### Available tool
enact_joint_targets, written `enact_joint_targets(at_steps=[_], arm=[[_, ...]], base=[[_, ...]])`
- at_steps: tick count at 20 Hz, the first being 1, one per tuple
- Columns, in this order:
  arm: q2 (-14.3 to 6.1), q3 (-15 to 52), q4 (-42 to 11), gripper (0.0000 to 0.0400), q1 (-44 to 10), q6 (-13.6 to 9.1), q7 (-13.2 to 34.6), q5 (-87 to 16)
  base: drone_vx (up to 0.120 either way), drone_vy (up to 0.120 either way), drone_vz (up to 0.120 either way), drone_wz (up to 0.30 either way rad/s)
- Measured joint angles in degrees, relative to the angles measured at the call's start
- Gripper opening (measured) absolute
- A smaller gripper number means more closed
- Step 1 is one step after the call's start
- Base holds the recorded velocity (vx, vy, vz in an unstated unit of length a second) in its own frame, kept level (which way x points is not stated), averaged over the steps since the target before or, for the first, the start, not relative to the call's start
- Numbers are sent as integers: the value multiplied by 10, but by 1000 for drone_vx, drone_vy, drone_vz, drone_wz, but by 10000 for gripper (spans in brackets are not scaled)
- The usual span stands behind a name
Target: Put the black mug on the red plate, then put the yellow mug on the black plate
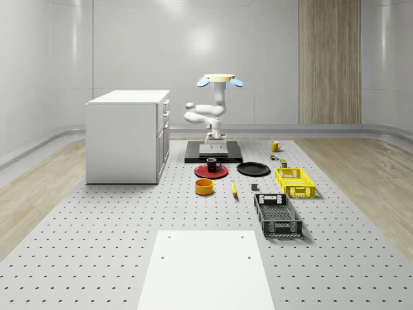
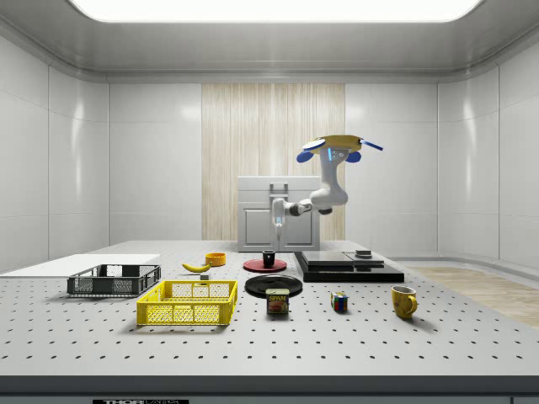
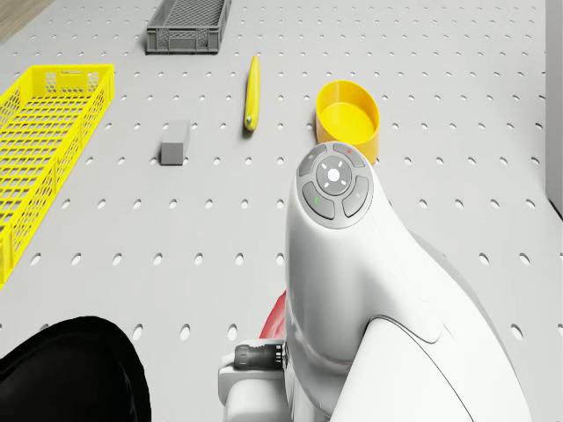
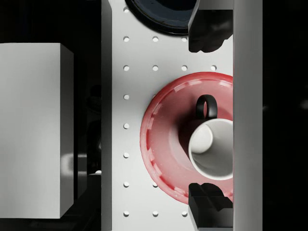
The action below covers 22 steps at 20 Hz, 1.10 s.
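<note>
A glossy black mug with a white inside (image 4: 211, 148) sits on a round red plate (image 1: 201, 172); beside it lies a round black plate (image 1: 253, 169). A yellow mug (image 2: 403, 300) stands apart on the pale grey table (image 1: 97, 226), which is dotted with a regular grid of dark holes. The mesh-walled yellow plastic crate (image 1: 295, 181) and the dark grey plastic crate (image 1: 277, 214) both show lattice sides. A yellow round bowl (image 3: 348, 120), a yellow banana (image 3: 252, 92) and a small grey block (image 3: 175, 142) lie nearby. The white-armed drone (image 1: 219, 80) has a yellow body and blue rotors. A white drawer cabinet (image 1: 126, 135) stands behind.
</note>
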Motion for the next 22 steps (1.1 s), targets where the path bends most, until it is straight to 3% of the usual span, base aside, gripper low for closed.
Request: enact_joint_targets(at_steps=[7, 12, 22], arm=[[-3, 0, 0, 400, -1, 3, 1, 2], [-5, 0, 0, 400, -1, 5, 1, 3], [-9, 1, 0, 400, -2, 8, 2, 4]], base=[[-120, 120, 0, 0], [-120, 120, 96, 0], [-120, 120, 0, 0]])
